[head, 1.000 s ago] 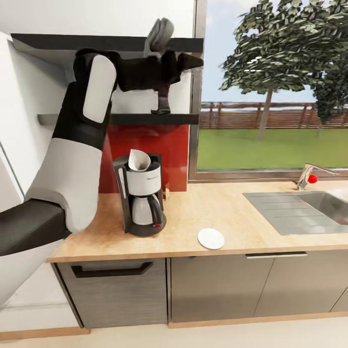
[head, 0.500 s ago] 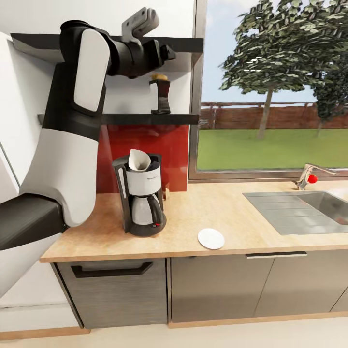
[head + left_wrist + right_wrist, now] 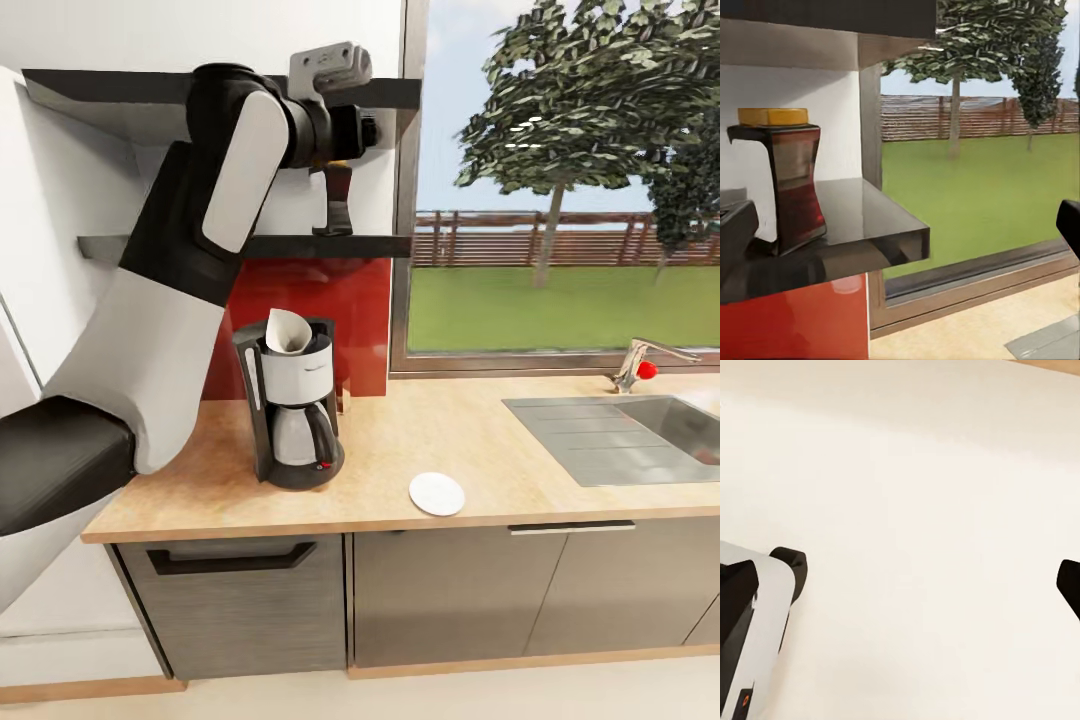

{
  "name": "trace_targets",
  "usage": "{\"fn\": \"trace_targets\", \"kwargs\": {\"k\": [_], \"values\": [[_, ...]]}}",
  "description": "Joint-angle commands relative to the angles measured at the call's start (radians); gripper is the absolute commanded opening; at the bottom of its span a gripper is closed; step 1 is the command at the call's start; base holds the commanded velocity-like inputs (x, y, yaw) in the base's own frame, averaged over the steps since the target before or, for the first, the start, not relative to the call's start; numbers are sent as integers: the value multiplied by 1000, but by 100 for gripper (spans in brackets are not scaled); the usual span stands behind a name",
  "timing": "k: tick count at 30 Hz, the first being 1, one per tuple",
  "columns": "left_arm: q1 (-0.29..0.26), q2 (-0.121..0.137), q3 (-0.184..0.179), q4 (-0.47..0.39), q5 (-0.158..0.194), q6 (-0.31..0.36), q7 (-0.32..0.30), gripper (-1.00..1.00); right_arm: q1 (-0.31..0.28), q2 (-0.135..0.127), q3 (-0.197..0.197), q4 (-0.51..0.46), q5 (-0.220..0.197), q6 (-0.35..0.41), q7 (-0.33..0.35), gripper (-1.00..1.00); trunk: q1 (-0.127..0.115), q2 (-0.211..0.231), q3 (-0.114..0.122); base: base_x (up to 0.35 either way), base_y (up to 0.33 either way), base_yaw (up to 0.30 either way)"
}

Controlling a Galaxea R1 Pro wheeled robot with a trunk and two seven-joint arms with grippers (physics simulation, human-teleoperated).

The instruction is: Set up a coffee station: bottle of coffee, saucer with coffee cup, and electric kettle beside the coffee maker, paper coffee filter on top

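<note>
Left gripper (image 3: 362, 128), jaws spread wide, nears the jar (image 3: 784, 176) on the shelf (image 3: 862, 225); rigid, probably slippery glass, best clasped at its waist.

I see a large window (image 3: 560, 190) giving onto a tree (image 3: 590, 90), a green lawn (image 3: 560, 305) and a wooden fence (image 3: 570, 238). A red backsplash (image 3: 350, 310) meets white wall (image 3: 60, 200). The sink (image 3: 640, 425) and faucet (image 3: 640, 362) sit under the glass; the floor (image 3: 400, 698) is pale cream.

Steel sink (image 3: 640, 425) w/ tap (image 3: 640, 362) at right; window (image 3: 565, 180), tree (image 3: 560, 100), fence, lawn beyond.
</note>
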Motion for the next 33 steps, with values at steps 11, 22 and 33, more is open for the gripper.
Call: {"fn": "trace_targets", "kwargs": {"k": [11,22,33], "values": [[-1,0,-50,36,11,-17,97,100,-1,1,8,3,-10,-4,6,100,0,-1,-2,0,0,0],[3,0,-50,53,11,-91,102,100,-1,1,8,3,-10,-4,6,100,0,-1,-2,118,0,0],[4,0,-51,174,11,-172,103,100,-1,1,8,3,-10,-4,7,100,0,-1,-2,109,0,0]]}}
